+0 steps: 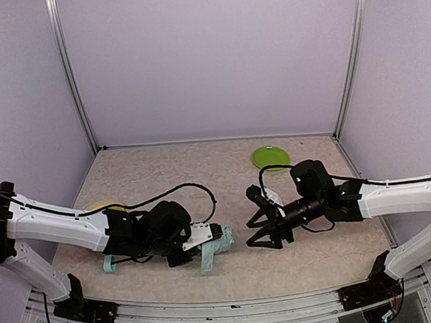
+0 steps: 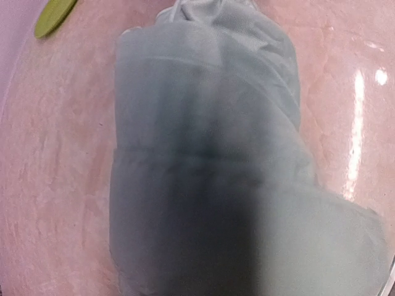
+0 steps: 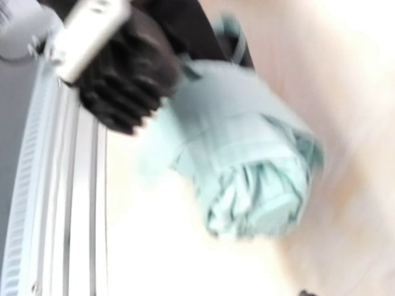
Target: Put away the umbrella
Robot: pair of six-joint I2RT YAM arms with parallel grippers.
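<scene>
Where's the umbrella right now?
Top view: the umbrella, folded, is at front-centre of the table, at the left gripper; the open right gripper sits just to its right, apart.

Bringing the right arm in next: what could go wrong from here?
The left gripper seems to hold the umbrella around its rolled body, and its camera sees no fingers, so a slip could go unnoticed. The open right gripper is close; it may snag folds or bump the left one.

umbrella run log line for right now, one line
umbrella: folded bundle | left fingers: at umbrella, grip hidden | right fingers: open, apart from umbrella
</scene>
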